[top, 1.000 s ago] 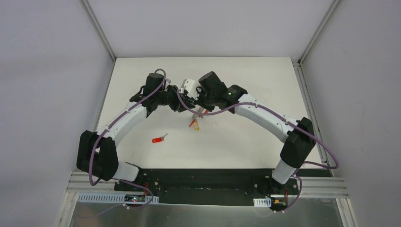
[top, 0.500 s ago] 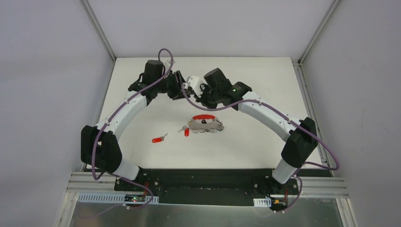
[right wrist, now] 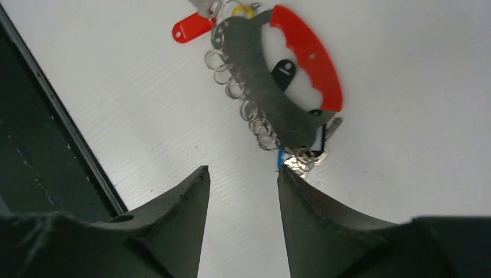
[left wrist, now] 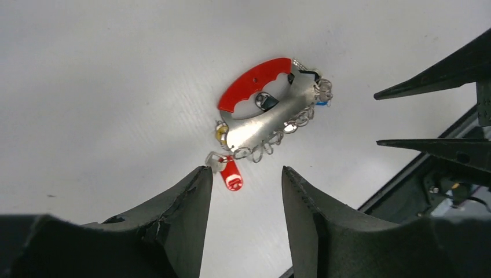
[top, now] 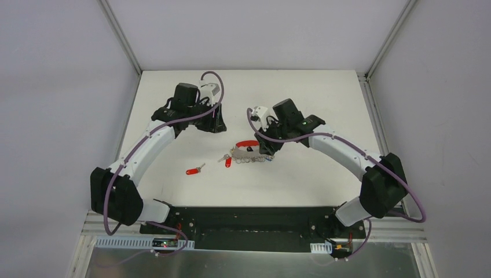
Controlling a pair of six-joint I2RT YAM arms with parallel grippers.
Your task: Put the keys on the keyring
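Observation:
The keyring lies flat on the white table, a grey metal plate with a red curved band, a row of rings and small coloured tags. One red tag sticks out at its left end. A loose red-headed key lies to its left, apart from it. My left gripper hovers behind the keyring, open and empty. My right gripper is open and empty at the keyring's right end, both fingertips well above the blue tag and rings.
The black base rail runs along the near edge of the table and shows as a dark strip in the right wrist view. Metal frame posts and grey walls bound the table behind and at both sides.
A second ago the keyring hung between the two grippers; now it lies on the table. Both grippers have opened and drawn apart, left going left, right going front-right and down.

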